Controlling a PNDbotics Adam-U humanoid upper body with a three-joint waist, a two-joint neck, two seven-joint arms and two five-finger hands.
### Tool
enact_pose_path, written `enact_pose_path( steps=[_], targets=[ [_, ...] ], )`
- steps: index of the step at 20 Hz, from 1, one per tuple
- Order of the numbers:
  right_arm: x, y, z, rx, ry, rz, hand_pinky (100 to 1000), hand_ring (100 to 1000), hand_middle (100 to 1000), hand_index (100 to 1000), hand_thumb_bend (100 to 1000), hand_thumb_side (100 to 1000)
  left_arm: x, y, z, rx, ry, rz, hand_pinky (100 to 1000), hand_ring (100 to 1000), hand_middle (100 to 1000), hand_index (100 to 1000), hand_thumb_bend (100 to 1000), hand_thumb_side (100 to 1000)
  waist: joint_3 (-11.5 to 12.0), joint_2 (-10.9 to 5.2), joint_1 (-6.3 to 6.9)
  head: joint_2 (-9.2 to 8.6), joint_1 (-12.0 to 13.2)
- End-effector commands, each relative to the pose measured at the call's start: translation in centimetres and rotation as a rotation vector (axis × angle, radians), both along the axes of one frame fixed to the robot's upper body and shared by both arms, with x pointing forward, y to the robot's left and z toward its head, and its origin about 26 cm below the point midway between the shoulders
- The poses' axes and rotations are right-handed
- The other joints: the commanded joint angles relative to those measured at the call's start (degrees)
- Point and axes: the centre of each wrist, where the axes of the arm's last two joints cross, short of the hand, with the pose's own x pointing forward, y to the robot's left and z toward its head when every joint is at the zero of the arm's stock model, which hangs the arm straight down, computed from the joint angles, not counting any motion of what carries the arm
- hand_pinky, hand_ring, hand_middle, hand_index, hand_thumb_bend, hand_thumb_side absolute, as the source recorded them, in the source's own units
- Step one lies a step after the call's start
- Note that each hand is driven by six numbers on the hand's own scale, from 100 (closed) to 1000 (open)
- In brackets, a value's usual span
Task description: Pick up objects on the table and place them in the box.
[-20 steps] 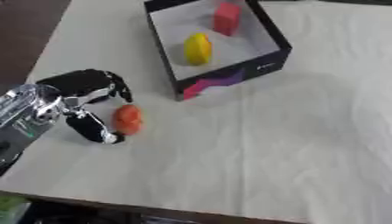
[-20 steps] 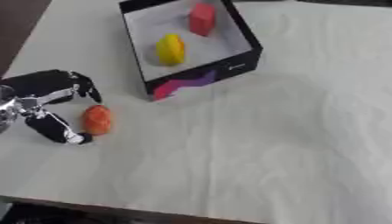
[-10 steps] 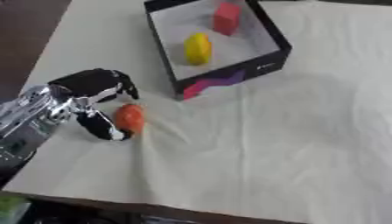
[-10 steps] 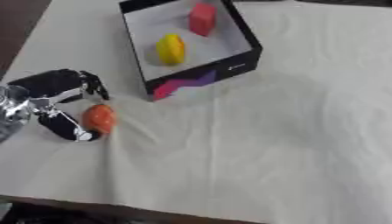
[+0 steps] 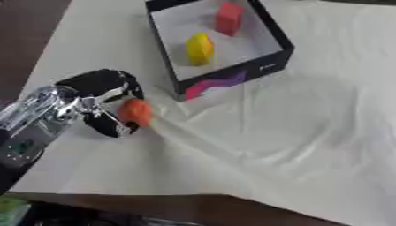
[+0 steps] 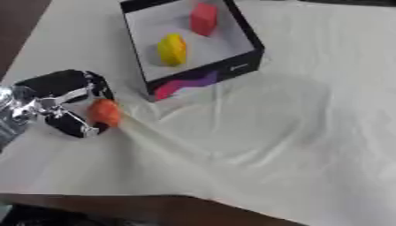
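An orange object (image 5: 136, 111) sits in my left hand (image 5: 99, 95), whose fingers and thumb curl round it just above the white cloth, left of the box. The black box (image 5: 232, 78) with a white floor stands at the upper middle, its near wall marked pink and purple. Inside it lie a yellow object (image 5: 199, 49) and a red block (image 5: 229, 18). My right hand shows in neither view.
The white tablecloth (image 5: 294, 132) is wrinkled and pulled into folds between the hand and the box. The table's near edge (image 5: 154, 196) runs along the bottom, with dark floor beyond the left edge.
My left hand has closed on the orange object and moved up and to the right toward the box. The cloth has bunched up under it.
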Motion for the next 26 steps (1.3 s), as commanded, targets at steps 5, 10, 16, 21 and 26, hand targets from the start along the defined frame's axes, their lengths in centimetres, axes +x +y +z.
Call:
enact_pose_path(
  steps=[5, 10, 16, 21, 26],
  targets=[
    [-0.2, -0.2, 1.1, -0.035, -0.02, -0.003, 950, 826, 776, 875, 100, 522, -2.2, 1.0, 5.2, -0.007, -0.032, -0.011, 699, 695, 669, 695, 189, 100, 0.24, -0.69, 0.77, 0.3, -0.18],
    [-0.2, -0.3, 1.2, -0.034, -0.023, -0.002, 949, 826, 776, 875, 100, 521, -4.2, 0.6, 9.6, -0.076, -0.161, -0.048, 673, 660, 626, 646, 125, 100, 0.36, -1.02, 0.87, 0.28, -0.45],
    [-0.3, -0.5, 1.4, -0.042, -0.027, -0.003, 948, 825, 775, 874, 100, 509, -6.2, -0.7, 16.0, -0.235, -0.366, -0.108, 676, 661, 623, 637, 127, 100, 0.64, -1.36, 1.04, 0.43, -0.53],
    [0.0, -0.5, 2.1, -0.045, -0.041, 0.018, 948, 825, 775, 874, 100, 499, -3.3, -4.7, 18.0, -0.317, -0.438, -0.156, 673, 659, 622, 638, 126, 100, 0.48, -1.65, 0.95, 0.43, 0.18],
    [0.5, -0.3, 3.0, -0.051, -0.058, 0.059, 947, 825, 775, 873, 100, 496, 3.4, -8.2, 15.0, -0.283, -0.381, -0.094, 671, 659, 622, 642, 135, 100, -0.52, -1.24, 0.67, 0.01, 1.66]
  ],
)
